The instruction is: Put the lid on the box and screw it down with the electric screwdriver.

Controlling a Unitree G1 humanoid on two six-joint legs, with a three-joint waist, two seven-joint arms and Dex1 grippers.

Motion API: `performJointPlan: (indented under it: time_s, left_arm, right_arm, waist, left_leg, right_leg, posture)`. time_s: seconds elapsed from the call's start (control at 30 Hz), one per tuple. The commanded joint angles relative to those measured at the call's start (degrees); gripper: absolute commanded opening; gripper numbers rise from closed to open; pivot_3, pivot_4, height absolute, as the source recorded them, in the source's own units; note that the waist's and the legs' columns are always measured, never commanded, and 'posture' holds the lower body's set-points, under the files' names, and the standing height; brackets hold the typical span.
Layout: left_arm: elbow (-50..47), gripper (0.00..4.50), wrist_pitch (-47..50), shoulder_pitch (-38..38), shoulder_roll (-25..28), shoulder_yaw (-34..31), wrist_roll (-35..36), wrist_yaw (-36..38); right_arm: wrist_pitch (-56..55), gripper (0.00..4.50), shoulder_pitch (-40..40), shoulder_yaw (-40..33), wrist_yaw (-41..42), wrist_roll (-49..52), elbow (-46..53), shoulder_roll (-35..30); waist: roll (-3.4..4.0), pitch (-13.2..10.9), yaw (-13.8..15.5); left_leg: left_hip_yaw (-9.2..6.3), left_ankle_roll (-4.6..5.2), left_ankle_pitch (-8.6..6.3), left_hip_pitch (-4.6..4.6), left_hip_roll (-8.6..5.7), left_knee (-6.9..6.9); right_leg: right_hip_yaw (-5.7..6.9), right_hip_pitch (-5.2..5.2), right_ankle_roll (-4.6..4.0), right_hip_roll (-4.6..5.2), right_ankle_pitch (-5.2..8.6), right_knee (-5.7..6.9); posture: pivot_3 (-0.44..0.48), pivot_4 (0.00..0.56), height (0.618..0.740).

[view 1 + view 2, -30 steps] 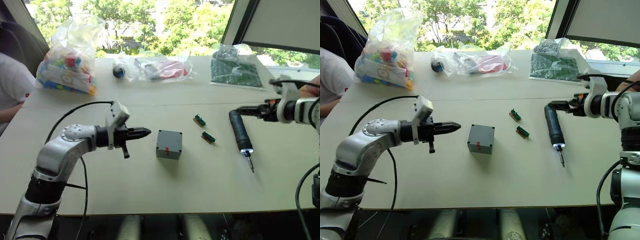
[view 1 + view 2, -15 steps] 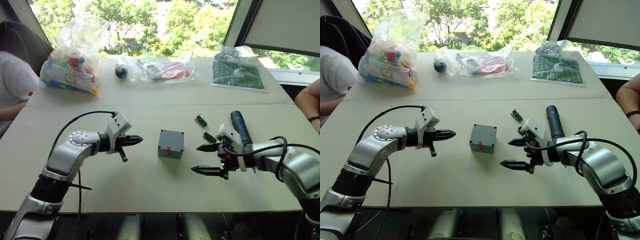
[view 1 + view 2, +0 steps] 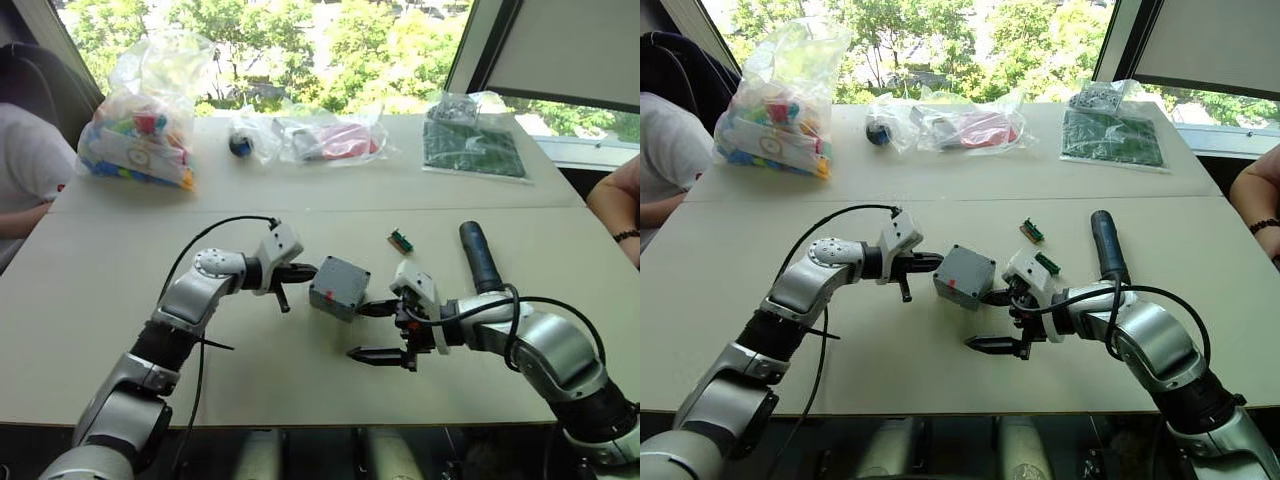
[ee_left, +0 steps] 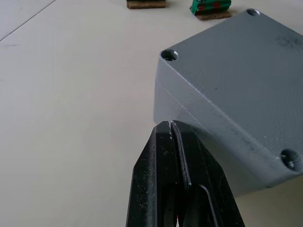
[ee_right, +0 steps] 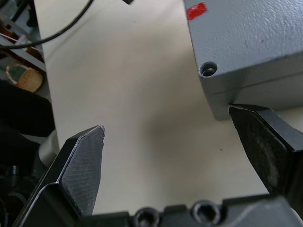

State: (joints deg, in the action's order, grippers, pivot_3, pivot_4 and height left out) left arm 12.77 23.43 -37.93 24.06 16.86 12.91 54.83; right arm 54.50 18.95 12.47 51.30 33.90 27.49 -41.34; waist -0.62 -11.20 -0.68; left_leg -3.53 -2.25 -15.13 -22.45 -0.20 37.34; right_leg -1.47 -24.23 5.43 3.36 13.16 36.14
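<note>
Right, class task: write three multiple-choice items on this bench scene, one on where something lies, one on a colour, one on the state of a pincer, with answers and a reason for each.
1. Where does the electric screwdriver lie?
A. On the table, on the right arm's side of the box
B. In the left pincer
C. On top of the box

2. What colour is the small mark on the side of the box?
A. Blue
B. Red
C. Yellow

3. How do the two pincers stand?
A. Both shut
B. Left open, right shut
C. Left shut, right open

Answers:
1. A: the dark tool rests on the table, beyond the right arm, with nothing gripping it.
2. B: a red mark shows on the grey side wall.
3. C: the left pincer has its fingers pressed together at the box's edge, while the right pincer has its fingers spread wide, one tip at the box.
</note>
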Motion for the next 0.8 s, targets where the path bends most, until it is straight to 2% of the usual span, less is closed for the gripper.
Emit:
performJointPlan:
  time_s: [0.03,0.13,0.3,0.5,0.6,0.8]
  left_arm:
    - [1.24,0.00,-2.78,-1.78,-0.56,-0.67,-1.47,0.43]
    - [2.14,0.00,-4.05,-1.61,0.50,-1.06,-3.15,-0.12]
    - [-4.71,0.00,-1.74,4.93,9.44,-4.24,-3.66,0.86]
    - [-19.15,0.00,5.48,13.40,13.26,-5.80,0.91,3.01]
    - [-23.68,0.00,8.54,15.69,12.36,-5.29,2.38,2.20]
    - [-21.27,0.00,8.28,12.95,7.29,-3.00,0.84,-0.37]
  right_arm:
    - [1.23,4.45,0.24,-1.95,-0.45,1.87,3.82,-0.87]
    - [1.12,4.45,-0.83,-3.27,0.04,1.67,4.85,-3.51]
    - [-3.66,4.45,-0.95,-6.78,1.76,-2.54,0.48,-10.54]
    - [-11.03,4.45,3.74,-1.88,3.09,-8.76,-8.79,-8.24]
    - [-13.57,4.45,6.19,0.74,5.25,-10.67,-12.19,-6.66]
    - [-12.51,4.45,7.13,2.61,8.45,-10.44,-11.13,-5.29]
  waist:
    - [-0.03,0.02,-0.02]
    - [-0.03,0.02,-0.15]
    - [-0.04,0.02,-0.68]
    - [-0.05,0.03,0.04]
    - [-0.07,0.04,-0.19]
    - [-0.07,0.04,-0.10]
  left_leg:
    - [0.00,0.00,0.00,0.00,0.00,0.01]
    - [0.03,0.00,0.00,0.00,-0.01,0.01]
    - [0.05,0.00,0.00,0.06,0.02,-0.08]
    - [0.01,0.00,0.00,0.04,0.06,-0.06]
    - [0.05,-0.01,0.00,-0.02,-0.01,-0.01]
    - [0.02,-0.01,0.00,0.02,0.01,0.00]
  right_leg:
    - [0.00,0.01,0.00,0.00,0.00,-0.01]
    - [-0.01,0.01,0.01,0.02,0.00,-0.02]
    - [-0.01,-0.04,0.01,0.01,-0.01,0.01]
    - [0.01,-0.01,-0.01,-0.03,0.01,-0.01]
    - [-0.01,0.00,-0.02,0.09,0.01,-0.04]
    - [0.00,0.00,0.00,0.02,0.00,0.02]
  posture:
    - [0.000,0.150,0.740]
    - [0.000,0.150,0.740]
    - [0.000,0.150,0.740]
    - [0.000,0.150,0.740]
    - [0.000,0.150,0.740]
    - [0.000,0.150,0.740]
